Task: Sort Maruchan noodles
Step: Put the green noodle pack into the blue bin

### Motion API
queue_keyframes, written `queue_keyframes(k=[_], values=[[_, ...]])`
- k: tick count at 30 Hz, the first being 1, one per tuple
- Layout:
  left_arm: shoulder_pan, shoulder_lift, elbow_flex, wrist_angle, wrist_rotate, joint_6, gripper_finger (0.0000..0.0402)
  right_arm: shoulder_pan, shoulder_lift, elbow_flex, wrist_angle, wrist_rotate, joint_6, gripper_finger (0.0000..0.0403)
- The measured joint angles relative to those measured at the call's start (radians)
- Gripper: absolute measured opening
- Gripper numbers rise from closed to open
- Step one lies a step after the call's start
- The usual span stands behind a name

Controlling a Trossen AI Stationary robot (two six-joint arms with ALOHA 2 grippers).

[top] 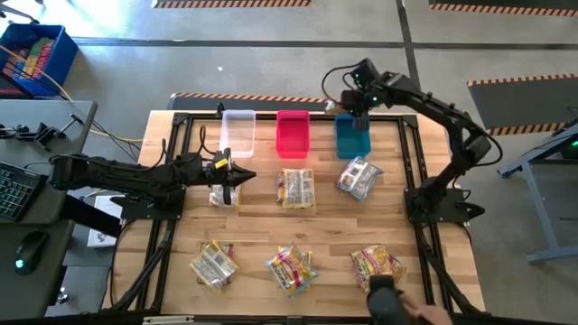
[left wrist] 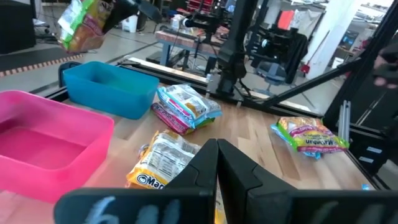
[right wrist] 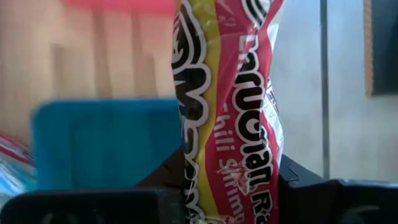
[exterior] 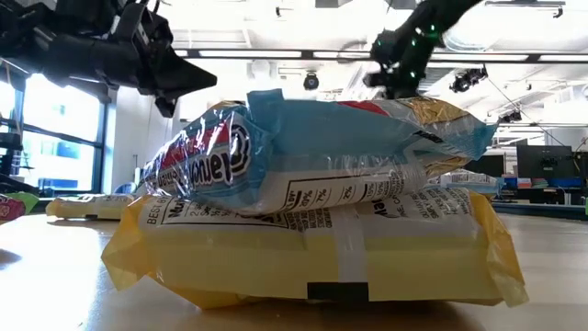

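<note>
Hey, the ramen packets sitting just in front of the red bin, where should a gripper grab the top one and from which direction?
Judging from the high view, the packets lie flat in a small pile in front of the red bin. Probably best to come straight down and pinch across the top packet's narrower width, near its middle, since no side is lifted to slip under. The left gripper is nearest.

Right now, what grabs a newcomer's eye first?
The right gripper, shut on a red-and-yellow crinkly plastic ramen packet, hangs above the teal plastic bin at the table's far edge. Beside that bin stand a pink plastic bin and a clear plastic bin. The left gripper hovers over a yellow packet near the clear one.
</note>
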Motion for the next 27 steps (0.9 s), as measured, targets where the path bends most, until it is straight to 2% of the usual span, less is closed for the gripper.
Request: queue_keyframes(k=[5, 27], values=[[0.010, 0.000, 0.000, 0.001, 0.002, -0.003, 0.0000, -0.057, 0.040, 0.000, -0.017, 0.000, -0.013, 0.0090], [0.007, 0.000, 0.000, 0.014, -0.011, -0.007, 0.0000, -0.068, 0.167, 0.000, -0.053, 0.022, 0.014, 0.0090]])
